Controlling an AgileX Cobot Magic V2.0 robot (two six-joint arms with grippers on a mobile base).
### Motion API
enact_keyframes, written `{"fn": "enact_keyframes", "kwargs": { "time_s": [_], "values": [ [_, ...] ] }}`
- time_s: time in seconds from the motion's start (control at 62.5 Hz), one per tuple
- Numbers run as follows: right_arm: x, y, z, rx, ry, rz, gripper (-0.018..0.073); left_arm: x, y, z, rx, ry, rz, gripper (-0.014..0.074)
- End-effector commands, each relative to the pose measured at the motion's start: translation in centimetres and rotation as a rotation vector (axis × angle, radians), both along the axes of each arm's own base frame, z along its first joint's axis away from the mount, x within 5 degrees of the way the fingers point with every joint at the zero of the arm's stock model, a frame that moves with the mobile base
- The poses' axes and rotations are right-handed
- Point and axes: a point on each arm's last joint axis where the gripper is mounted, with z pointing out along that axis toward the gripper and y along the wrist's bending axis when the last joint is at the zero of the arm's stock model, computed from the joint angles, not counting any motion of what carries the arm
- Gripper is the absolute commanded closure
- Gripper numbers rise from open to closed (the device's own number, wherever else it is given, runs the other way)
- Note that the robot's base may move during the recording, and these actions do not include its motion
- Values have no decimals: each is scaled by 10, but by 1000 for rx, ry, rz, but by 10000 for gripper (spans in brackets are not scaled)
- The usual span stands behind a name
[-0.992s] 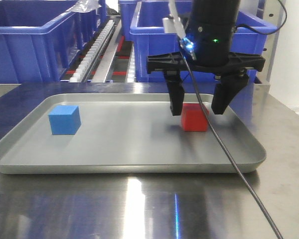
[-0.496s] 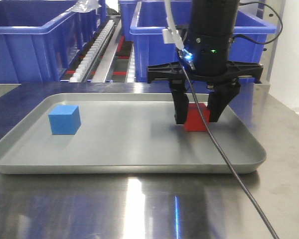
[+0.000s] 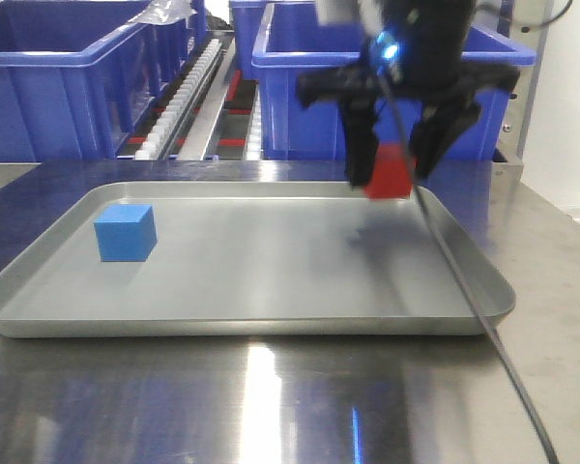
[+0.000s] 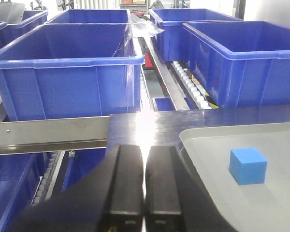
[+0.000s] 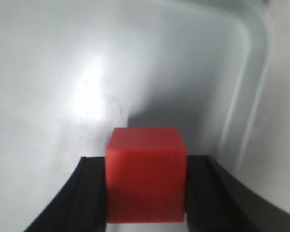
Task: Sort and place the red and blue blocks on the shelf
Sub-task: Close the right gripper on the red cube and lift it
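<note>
Since half a second ago the right gripper (image 3: pixel 393 172) has gone up; then its fingers straddled the red block (image 3: pixel 391 180) resting on the tray (image 3: pixel 251 325); now that block hangs clear of the tray floor, pinched between both fingers, with a dim shadow beneath; blur on the arm suggests the lift is under way. Right wrist view agrees: red cube clamped on two opposite sides by the black fingers, tray floor below, the tray's rounded corner at right. Blue block (image 3: pixel 126 233) is unchanged; it sits flat on the left part of the tray, well apart from the red one. Left gripper (image 4: pixel 145 186): fingers pressed together, nothing between them; it stands short of the tray's near left corner. Tray rests on the steel table (image 3: pixel 271 406).

Key relation: shelf (image 3: pixel 188 97) lies straight beyond the tray's far rim; its roller tracks run front to back between the bins (image 3: pixel 68 82); one bin stands directly behind the held block. Judgement: the carry needs forward travel over the far rim, with height to clear a bin wall. For the blue block the left arm is nearer; in its wrist view the cube lies ahead and to the right. Risk: the cable (image 3: pixel 464 290) draped over the tray's right side could snag.
</note>
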Motion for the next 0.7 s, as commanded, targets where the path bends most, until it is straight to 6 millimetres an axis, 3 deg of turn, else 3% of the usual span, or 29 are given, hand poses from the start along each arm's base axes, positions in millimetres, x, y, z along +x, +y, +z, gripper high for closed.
{"fn": "enact_keyframes", "kwargs": {
  "time_s": [0.0, 0.304, 0.688],
  "values": [
    [-6, -17, 47, 58, -185, 54, 200, -1, 0, -1, -16, -70, -1, 472],
    [-38, -87, 65, 169, -448, -62, 200, -1, 0, -1, -16, -70, -1, 472],
    [-127, -166, 63, 257, -719, -283, 226, -1, 0, -1, -16, -70, -1, 472]
  ]
}}
